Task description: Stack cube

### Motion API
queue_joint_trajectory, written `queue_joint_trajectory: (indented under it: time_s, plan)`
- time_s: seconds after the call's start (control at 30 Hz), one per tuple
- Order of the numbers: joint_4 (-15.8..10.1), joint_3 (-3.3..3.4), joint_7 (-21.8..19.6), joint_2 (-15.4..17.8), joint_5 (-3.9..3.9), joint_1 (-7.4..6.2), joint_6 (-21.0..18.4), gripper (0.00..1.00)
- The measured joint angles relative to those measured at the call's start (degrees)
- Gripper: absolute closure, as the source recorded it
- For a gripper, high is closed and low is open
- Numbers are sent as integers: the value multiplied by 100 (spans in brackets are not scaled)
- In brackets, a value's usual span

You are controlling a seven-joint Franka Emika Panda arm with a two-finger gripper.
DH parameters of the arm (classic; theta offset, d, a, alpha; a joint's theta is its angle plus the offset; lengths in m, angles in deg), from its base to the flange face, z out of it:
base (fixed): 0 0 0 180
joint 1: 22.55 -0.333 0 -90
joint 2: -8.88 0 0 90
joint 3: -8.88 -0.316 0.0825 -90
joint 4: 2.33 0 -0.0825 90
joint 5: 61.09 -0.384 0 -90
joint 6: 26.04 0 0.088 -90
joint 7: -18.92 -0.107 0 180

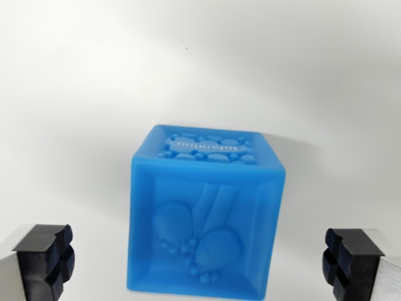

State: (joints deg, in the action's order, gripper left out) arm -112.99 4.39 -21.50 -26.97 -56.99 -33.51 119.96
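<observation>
A blue soft cube [207,216] with raised footprint shapes on its near face and pebble shapes on top stands on a white surface, in the lower middle of the wrist view. My gripper [200,263] is open. Its black left fingertip [45,257] is well clear of the cube's left side, and its black right fingertip [348,258] is well clear of the right side. The cube sits between the two fingers, touching neither. No second cube shows in this view.
The white surface [200,69] fills everything around and behind the cube, with a faint shadow to the cube's right.
</observation>
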Motion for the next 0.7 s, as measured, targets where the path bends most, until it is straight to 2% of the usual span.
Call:
queue_joint_trajectory:
  time_s: [0.33,0.7]
  plan:
    - [110,64,-1,-380,3,-53,273,0]
    - [176,98,-1,-559,3,-88,385,0]
